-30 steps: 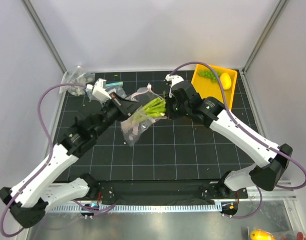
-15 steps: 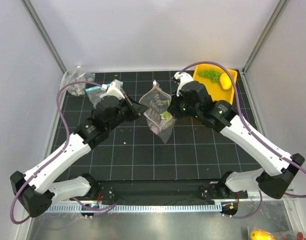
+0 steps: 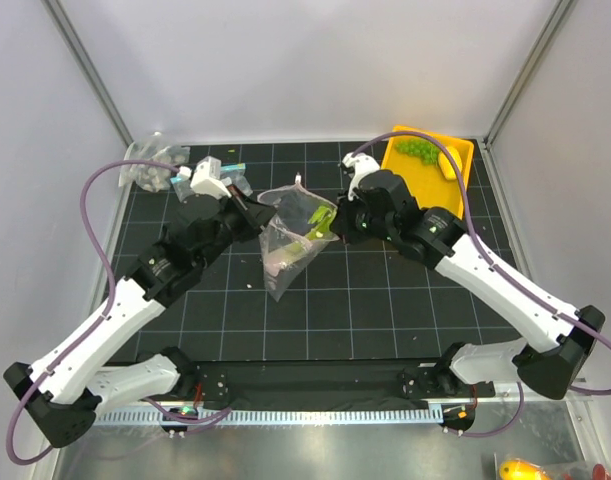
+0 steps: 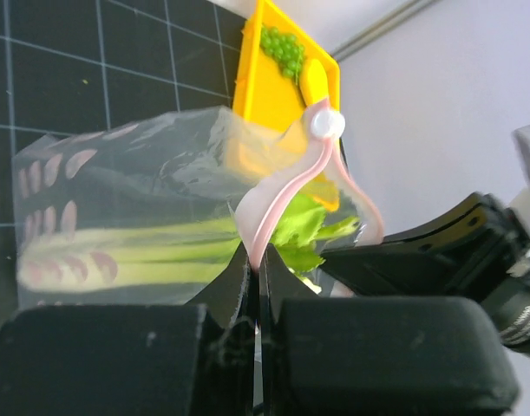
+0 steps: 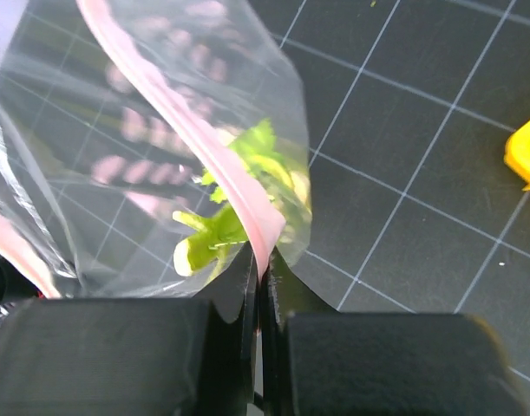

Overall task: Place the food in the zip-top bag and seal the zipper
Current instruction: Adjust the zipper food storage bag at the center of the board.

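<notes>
Grip on the pink zipper (image 4: 286, 195) is shown only by the wrist views: the left gripper (image 4: 254, 260) is closed on the strip in one, and the right gripper (image 5: 258, 273) is clamped on it in the other, with no gap seen between either pair of jaws. From above, the zip-top bag (image 3: 285, 250) is seen stretched between the two grippers, just toward 12 o'clock from the middle of the black gridded mat (image 3: 385, 300), its lower end trailing toward 6 o'clock. One bunch of celery (image 4: 134, 256) is held inside the bag, its green leaves lying by the mouth, which is made plain by the wrist views. One white slider (image 4: 323, 124) on the strip is caught by the left wrist and top views. One lemon (image 3: 447, 162) and one bunch of grapes (image 3: 415, 150) are seen in the single yellow tray (image 3: 460, 190) at 1 o'clock, outside the bag. One bunched clear bag (image 3: 150, 165) at 10 o'clock is shown only from above.
</notes>
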